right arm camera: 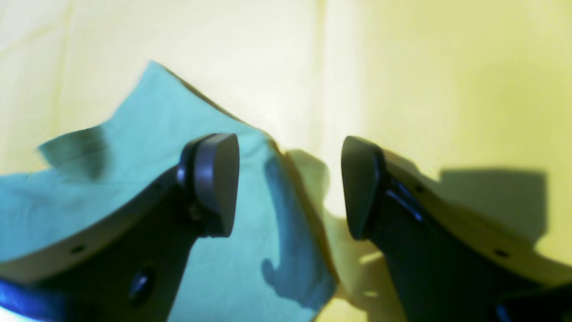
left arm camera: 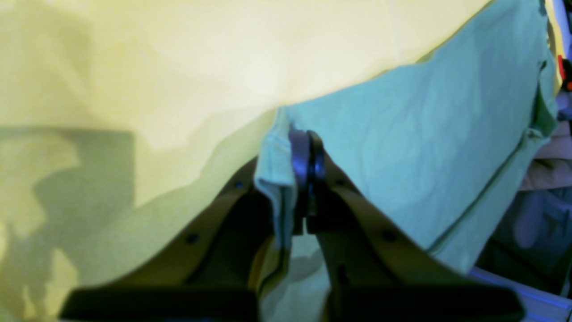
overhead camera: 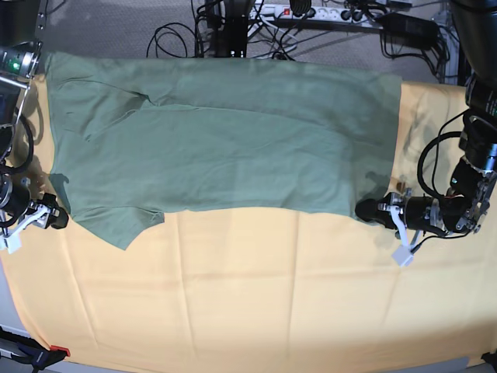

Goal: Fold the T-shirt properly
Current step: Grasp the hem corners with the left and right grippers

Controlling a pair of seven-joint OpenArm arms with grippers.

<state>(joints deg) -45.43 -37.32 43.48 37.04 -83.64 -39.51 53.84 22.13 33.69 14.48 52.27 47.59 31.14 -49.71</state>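
Note:
The sage-green T-shirt (overhead camera: 217,148) lies spread flat across the far half of the yellow-orange cloth (overhead camera: 248,295), sleeves toward the left. My left gripper (left arm camera: 307,138) is shut on the shirt's (left arm camera: 424,134) bottom hem corner, at the base view's right (overhead camera: 369,210). My right gripper (right arm camera: 288,179) stands open just above a sleeve edge of the shirt (right arm camera: 134,143), nothing between its fingers. One finger (right arm camera: 214,179) hangs over the green fabric, the other over the yellow cloth (right arm camera: 447,89). In the base view it (overhead camera: 56,220) sits at the shirt's left edge.
Cables and a power strip (overhead camera: 311,14) run along the floor behind the table. A red clamp (overhead camera: 58,351) holds the yellow cloth's near-left corner. The near half of the cloth is bare, with fold creases.

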